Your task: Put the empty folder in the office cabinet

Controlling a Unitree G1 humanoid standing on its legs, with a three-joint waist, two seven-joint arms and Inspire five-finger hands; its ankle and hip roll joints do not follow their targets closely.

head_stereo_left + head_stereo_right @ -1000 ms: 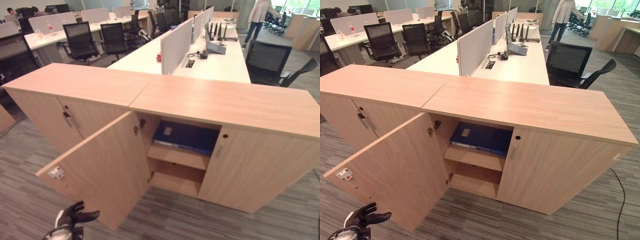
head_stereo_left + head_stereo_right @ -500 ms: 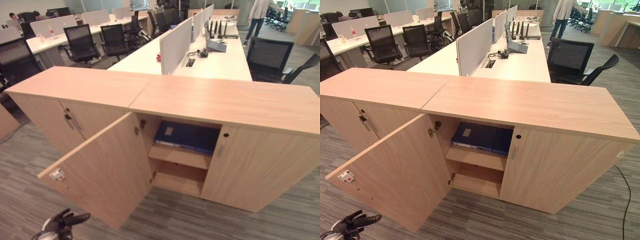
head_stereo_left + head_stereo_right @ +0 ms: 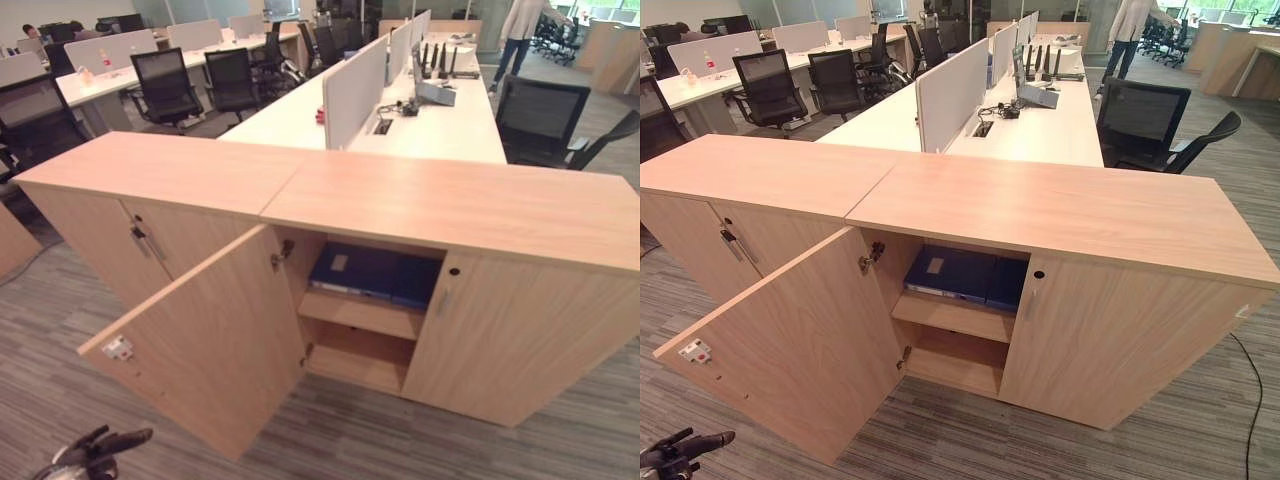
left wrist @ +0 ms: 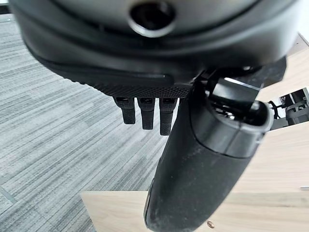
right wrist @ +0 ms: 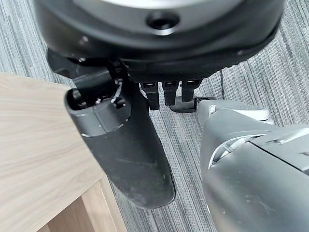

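A blue folder [image 3: 372, 272] lies flat on the upper shelf of the wooden office cabinet [image 3: 450, 205]. The cabinet's left door [image 3: 205, 340] stands swung wide open toward me. My left hand [image 3: 95, 452] hangs well above the floor, in front of the open door's outer edge, open with its fingers spread and holding nothing. In the left wrist view its thumb [image 4: 203, 159] and straight fingers point at the carpet beside pale wood. My right hand [image 5: 125, 145] hangs beside a wooden panel over the carpet, fingers relaxed and empty.
The cabinet's right door [image 3: 520, 335] is closed. A second cabinet [image 3: 150, 170] with closed doors adjoins on the left. Behind stand white desks [image 3: 400, 115] with dividers and black chairs [image 3: 540, 115]. A person [image 3: 520, 30] walks far back right. Grey carpet [image 3: 350, 440] lies in front.
My left hand has drifted left, away from the open door. The view has shifted slightly. Folder and cabinet doors stay as they were.
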